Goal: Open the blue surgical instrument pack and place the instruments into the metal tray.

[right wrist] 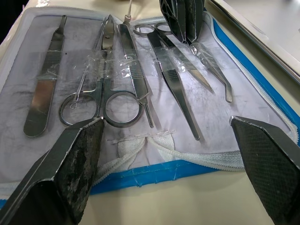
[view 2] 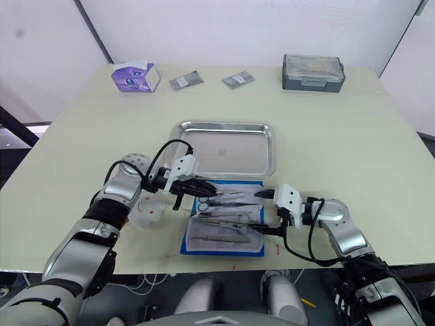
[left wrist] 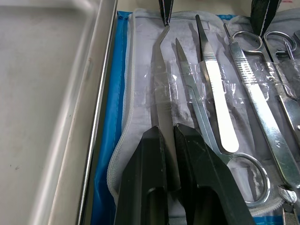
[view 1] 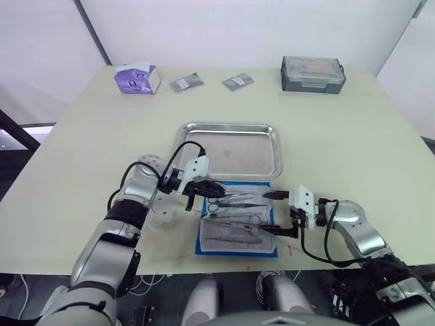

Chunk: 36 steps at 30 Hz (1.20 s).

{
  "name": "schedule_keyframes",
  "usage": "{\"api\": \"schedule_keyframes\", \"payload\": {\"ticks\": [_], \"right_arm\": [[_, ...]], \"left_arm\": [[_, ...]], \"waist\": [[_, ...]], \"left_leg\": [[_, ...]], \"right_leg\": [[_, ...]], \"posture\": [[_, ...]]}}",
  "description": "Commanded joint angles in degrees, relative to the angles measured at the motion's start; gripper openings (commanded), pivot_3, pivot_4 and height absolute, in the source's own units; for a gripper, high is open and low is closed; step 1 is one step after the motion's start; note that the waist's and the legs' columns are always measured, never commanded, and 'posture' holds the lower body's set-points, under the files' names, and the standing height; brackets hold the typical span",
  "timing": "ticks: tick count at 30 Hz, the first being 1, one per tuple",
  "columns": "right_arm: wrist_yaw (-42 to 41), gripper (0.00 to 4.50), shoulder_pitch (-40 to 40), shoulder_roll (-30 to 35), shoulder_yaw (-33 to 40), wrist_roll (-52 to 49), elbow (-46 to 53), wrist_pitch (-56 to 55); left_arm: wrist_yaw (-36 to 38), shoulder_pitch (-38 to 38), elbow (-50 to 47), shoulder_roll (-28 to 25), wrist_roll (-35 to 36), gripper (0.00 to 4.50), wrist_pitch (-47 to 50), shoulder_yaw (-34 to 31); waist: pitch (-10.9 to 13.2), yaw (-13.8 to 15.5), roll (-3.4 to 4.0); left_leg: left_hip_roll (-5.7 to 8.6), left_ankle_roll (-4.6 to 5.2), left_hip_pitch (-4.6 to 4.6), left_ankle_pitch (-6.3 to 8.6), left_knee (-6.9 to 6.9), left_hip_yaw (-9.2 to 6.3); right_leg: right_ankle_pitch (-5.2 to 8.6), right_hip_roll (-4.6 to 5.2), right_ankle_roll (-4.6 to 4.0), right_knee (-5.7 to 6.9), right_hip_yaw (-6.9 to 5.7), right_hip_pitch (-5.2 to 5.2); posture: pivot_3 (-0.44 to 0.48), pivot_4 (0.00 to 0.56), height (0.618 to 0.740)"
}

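Opened blue pack (view 1: pixel 236 232) lies flat on the table (view 1: pixel 353 136), its far edge just beside the near rim of the metal tray (view 1: pixel 231 151).

Silver instruments (right wrist: pixel 136 79) lie in a row on the pale lining. The left gripper (left wrist: pixel 168 154) is pinched on one thin tool (left wrist: pixel 165 112) at the pack's tray side. The right gripper (right wrist: pixel 168 140) is spread wide at the pack's right edge, holding nothing.

I see a pale cream table (view 1: pixel 353 136) under even light, white wall panels behind its far edge with a dark diagonal strut (view 1: pixel 92 30) at far left, and dark floor past the left edge.
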<state>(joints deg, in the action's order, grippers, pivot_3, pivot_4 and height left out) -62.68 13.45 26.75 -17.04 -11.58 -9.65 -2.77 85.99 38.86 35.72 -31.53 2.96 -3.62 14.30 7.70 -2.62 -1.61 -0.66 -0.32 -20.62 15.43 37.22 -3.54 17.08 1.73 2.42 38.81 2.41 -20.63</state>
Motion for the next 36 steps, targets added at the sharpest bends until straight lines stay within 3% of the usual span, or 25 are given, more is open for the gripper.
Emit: {"api": "schedule_keyframes", "payload": {"ticks": [1,13,21,36], "right_arm": [[1.47,4.5,-3.41,0.43,-4.48,6.19,-5.8,3.04],[1.4,4.5,-3.34,0.08,-4.87,6.32,-6.07,3.23],[1.51,4.5,-3.29,-0.2,-4.98,6.41,-6.19,3.21],[1.61,4.5,-3.12,-0.61,-5.16,6.83,-6.98,2.84]], "left_arm": [[1.15,-1.38,-0.31,-0.78,-1.86,0.11,1.17,2.34],[0.87,1.14,-3.34,-1.48,-1.9,0.11,2.86,2.4],[1.67,1.83,-11.12,-2.76,0.26,0.11,14.97,2.26],[4.37,4.39,-13.54,-4.28,1.23,0.11,25.12,2.5]], "waist": [[0.0,0.0,0.0],[0.01,-0.01,0.01],[0.05,-0.04,0.01],[0.22,-0.07,-0.02]], "left_leg": [[0.0,0.0,0.0,0.0,-0.01,0.0],[-0.01,0.0,0.0,0.0,-0.04,-0.01],[-0.05,0.0,-0.02,0.0,-0.05,-0.02],[-0.31,-0.01,-0.03,0.0,-0.08,-0.02]], "right_leg": [[0.0,0.0,0.0,0.0,0.0,0.0],[0.02,-0.01,-0.03,-0.01,0.0,-0.01],[0.03,-0.06,-0.05,-0.01,-0.01,-0.04],[0.08,-0.32,-0.14,-0.02,-0.02,-0.08]], "posture": [[0.0,0.15,0.734],[0.0,0.15,0.734],[0.0,0.15,0.734],[0.0,0.15,0.734]]}}
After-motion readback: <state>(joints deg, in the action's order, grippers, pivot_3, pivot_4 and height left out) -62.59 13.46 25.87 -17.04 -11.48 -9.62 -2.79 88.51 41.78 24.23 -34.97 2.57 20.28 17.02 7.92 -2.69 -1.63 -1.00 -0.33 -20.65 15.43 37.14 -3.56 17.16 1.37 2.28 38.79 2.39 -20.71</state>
